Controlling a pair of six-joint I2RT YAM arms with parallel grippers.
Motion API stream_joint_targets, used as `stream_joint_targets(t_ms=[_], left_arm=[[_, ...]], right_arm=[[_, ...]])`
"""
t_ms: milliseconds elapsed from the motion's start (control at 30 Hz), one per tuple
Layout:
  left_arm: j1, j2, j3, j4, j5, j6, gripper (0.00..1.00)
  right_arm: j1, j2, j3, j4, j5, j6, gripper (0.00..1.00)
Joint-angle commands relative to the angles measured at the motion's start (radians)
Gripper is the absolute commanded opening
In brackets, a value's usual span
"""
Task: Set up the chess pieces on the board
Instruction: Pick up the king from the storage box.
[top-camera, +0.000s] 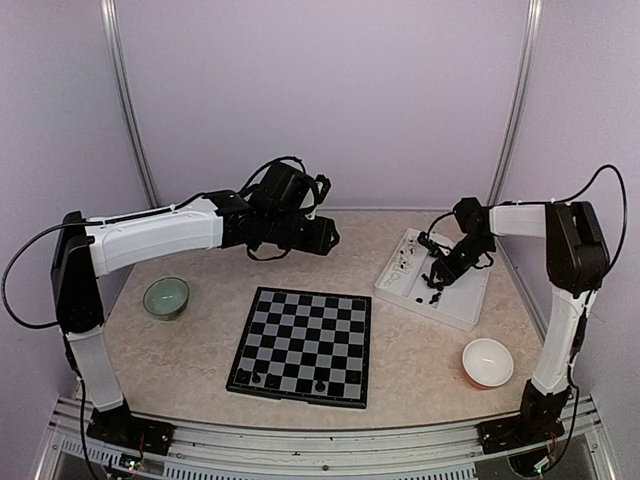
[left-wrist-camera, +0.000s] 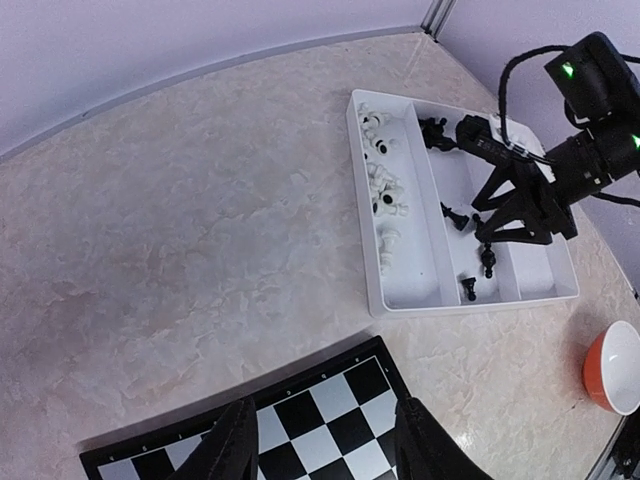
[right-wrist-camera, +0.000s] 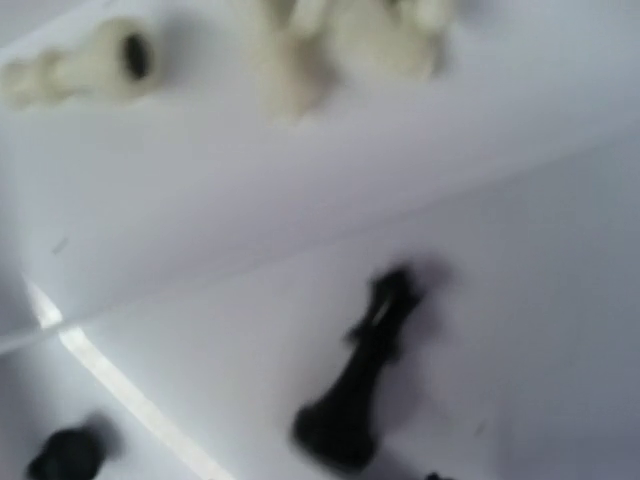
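Observation:
The board (top-camera: 302, 343) lies flat in the middle, with two black chess pieces (top-camera: 268, 379) on its near row. More black pieces (left-wrist-camera: 487, 260) lie in the right compartments of a white tray (top-camera: 455, 310). My right gripper (top-camera: 437, 278) is down in that tray, and in the left wrist view (left-wrist-camera: 502, 234) its jaws stand apart over the black pieces. The blurred right wrist view shows two black pieces (right-wrist-camera: 360, 385) lying on the tray floor, with no fingers in frame. My left gripper (left-wrist-camera: 330, 450) hangs open and empty above the board's far edge (left-wrist-camera: 300, 415).
Several white pieces (left-wrist-camera: 385, 185) lie in the tray's left compartment. A teal bowl (top-camera: 165, 297) sits left of the board. An orange bowl with a white inside (top-camera: 487, 362) sits at the near right. Metal posts and walls stand behind.

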Motion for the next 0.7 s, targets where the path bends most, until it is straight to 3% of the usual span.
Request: stream_joint_targets(t_ms=[0,333,667], left_arm=[[0.002,-0.015,-0.026,0.026,0.030,0.007,0.47],[0.012,-0.033,-0.043,0.021,0.038,-0.017,0.47],[0.015,-0.027,-0.032,0.015,0.056,-0.035,0.47]], right_arm=[[0.023,0.067,0.089,-0.042,0.052,0.002,0.45],[0.063,0.149,0.132,-0.061,0.137,0.030,0.34],[0.074,0.091,0.113,-0.076,0.149,0.035,0.07]])
